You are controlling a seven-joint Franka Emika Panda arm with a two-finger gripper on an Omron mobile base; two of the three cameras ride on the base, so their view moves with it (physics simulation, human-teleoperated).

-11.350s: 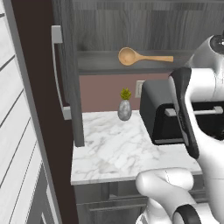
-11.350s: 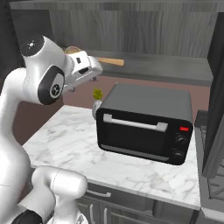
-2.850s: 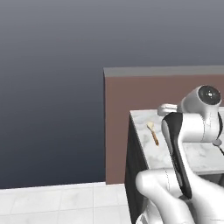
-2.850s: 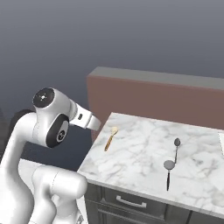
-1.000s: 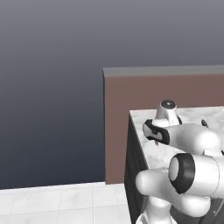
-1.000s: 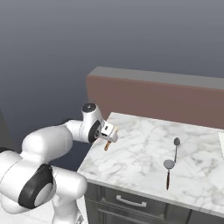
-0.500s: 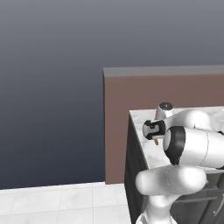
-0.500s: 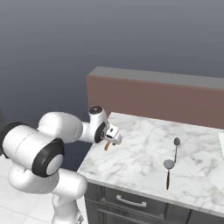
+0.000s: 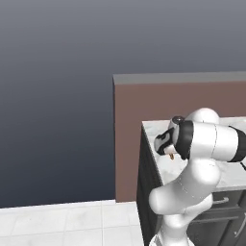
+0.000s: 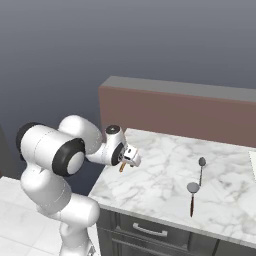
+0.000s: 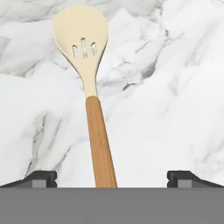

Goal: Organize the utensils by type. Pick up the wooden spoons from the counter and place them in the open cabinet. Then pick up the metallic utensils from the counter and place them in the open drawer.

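Note:
The small wooden spoon (image 11: 99,140), with a pale slotted head and an orange-brown handle, lies flat on the white marble counter (image 10: 165,185) near its left edge. My gripper (image 11: 112,179) hangs low over it, open, with the handle running between the two fingertips (image 11: 37,177). From the side, the gripper (image 10: 132,157) points down at the counter with the spoon's handle (image 10: 122,167) just under it. The gripper (image 9: 164,145) also appears above the counter's corner (image 9: 156,129). Two metallic utensils (image 10: 192,192) (image 10: 201,166) lie further right. The open cabinet and open drawer are out of view.
A reddish-brown back wall (image 10: 180,112) rises behind the counter. Below the slab is a dark grey base cabinet with a shut drawer and its silver handle (image 10: 148,230). The counter ends just left of the spoon, with floor tiles (image 9: 62,223) below.
The arm has raised its elbow and brought the gripper closer over the small wooden spoon. The jaws have stayed open and the spoon has not moved.

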